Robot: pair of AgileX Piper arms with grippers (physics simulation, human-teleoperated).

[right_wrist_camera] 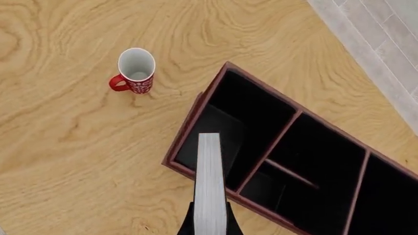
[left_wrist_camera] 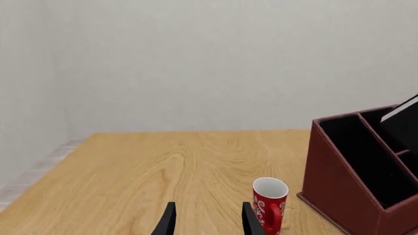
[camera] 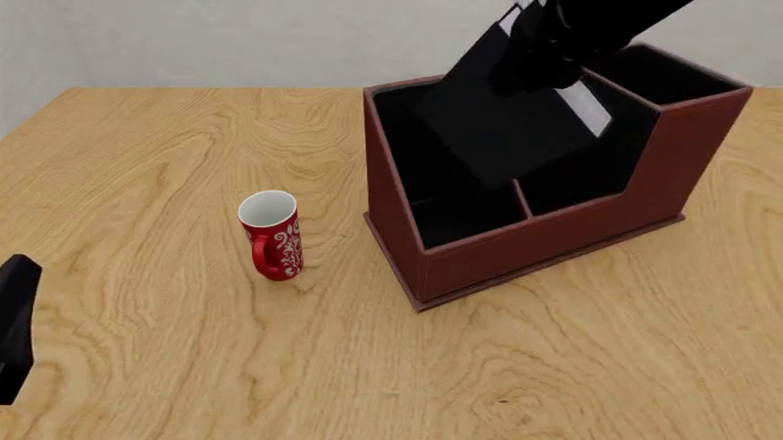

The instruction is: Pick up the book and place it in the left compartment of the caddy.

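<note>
The right wrist view shows the white page edges of the book [right_wrist_camera: 210,181], pinched between the right gripper [right_wrist_camera: 210,223] fingers at lower centre. In the front view, upper right, the book [camera: 508,115] hangs tilted above the caddy [camera: 551,247], black cover facing the camera, over the left compartment [camera: 423,156]. The left gripper [left_wrist_camera: 207,220], fingers spread and empty, appears beside the mug [left_wrist_camera: 269,203].

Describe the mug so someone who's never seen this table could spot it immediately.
Find the big red-brown caddy on the wooden table. Just off its left wall, apart from it, the mug stands upright: red with white swirls, white inside, the only small round thing there.
</note>
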